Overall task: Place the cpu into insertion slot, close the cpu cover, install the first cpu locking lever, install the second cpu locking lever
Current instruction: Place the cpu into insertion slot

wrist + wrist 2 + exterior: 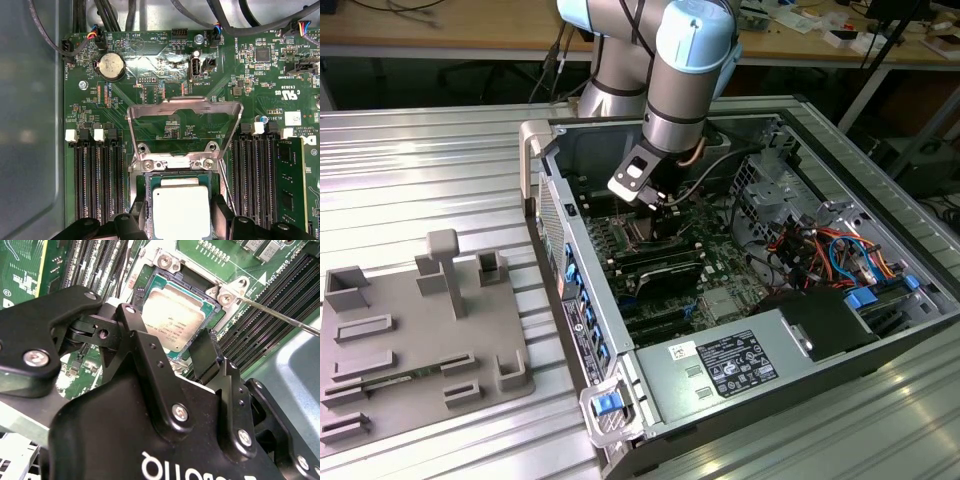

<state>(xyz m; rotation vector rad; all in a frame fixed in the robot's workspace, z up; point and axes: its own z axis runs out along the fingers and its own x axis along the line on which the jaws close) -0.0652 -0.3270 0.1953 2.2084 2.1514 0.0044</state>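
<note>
The tool (pixel 170 329) hangs low inside the open case (pixel 555 215), straddling the cpu (pixel 181 210), with one side of it at each of two opposite edges. Whether it grips the cpu or merely flanks it, I cannot tell. The cpu lies flat in the slot (pixel 175 162), directly beneath the tool. Just beyond the tool the cover (pixel 185 103) stands raised — open, clear of the cpu. Memory slots (pixel 97 185) run along both sides of the tool.

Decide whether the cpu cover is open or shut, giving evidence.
Open. In the first wrist view the cpu cover is swung back off the insertion slot, leaving the cpu uncovered.
</note>
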